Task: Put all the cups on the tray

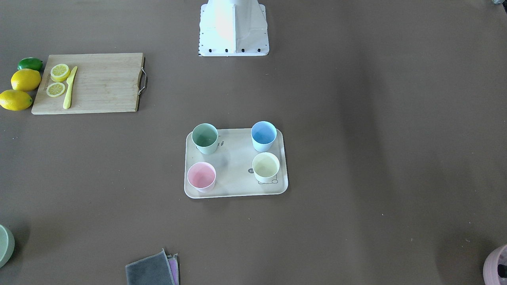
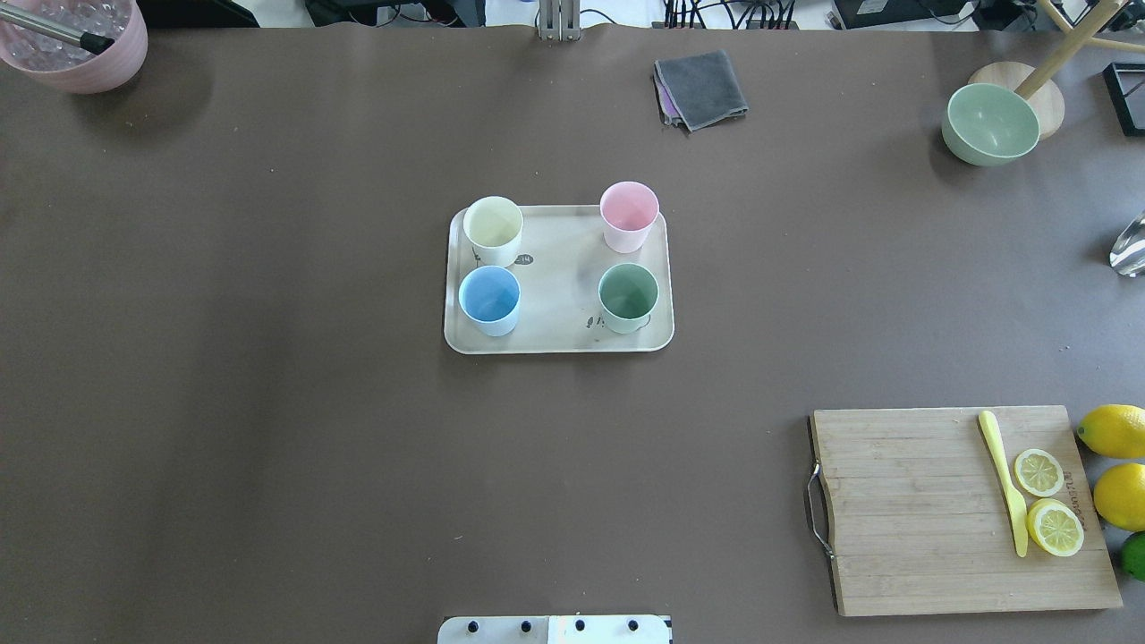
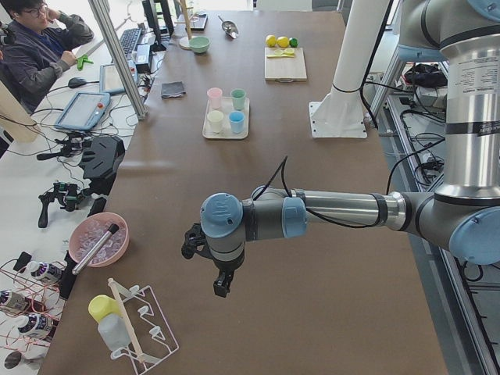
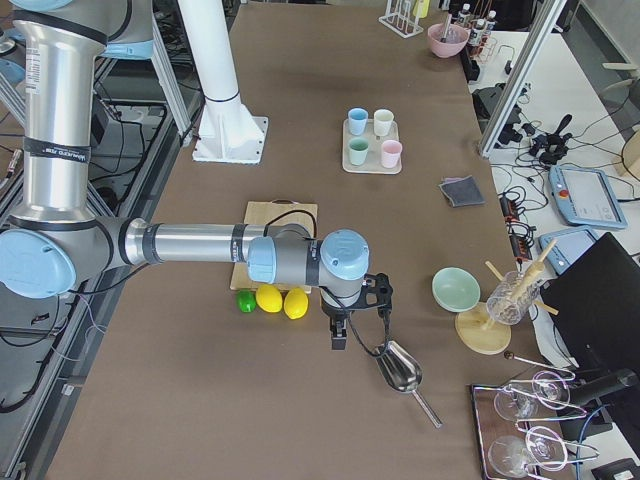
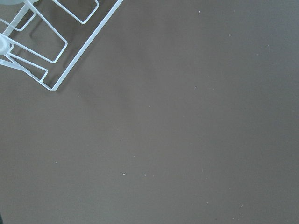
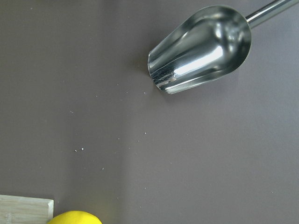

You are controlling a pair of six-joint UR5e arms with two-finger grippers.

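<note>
The cream tray (image 1: 235,178) lies mid-table and carries all four cups upright. They are the mint green cup (image 1: 204,138), the light blue cup (image 1: 263,135), the pink cup (image 1: 201,177) and the cream-yellow cup (image 1: 265,167). The overhead view shows the same tray (image 2: 559,268) and cups, one near each corner. My left gripper (image 3: 223,283) hangs over bare table far from the tray, near a wire rack. My right gripper (image 4: 338,335) hangs past the lemons, next to a metal scoop. I cannot tell whether either is open or shut.
A wooden cutting board (image 2: 957,510) holds lemon slices and a yellow knife (image 2: 1004,478), with lemons (image 2: 1114,429) beside it. A grey cloth (image 2: 700,87), a green bowl (image 2: 990,123) and a pink container (image 2: 76,40) sit along the far edge. A metal scoop (image 6: 201,46) and a wire rack (image 5: 51,42) lie under the wrists.
</note>
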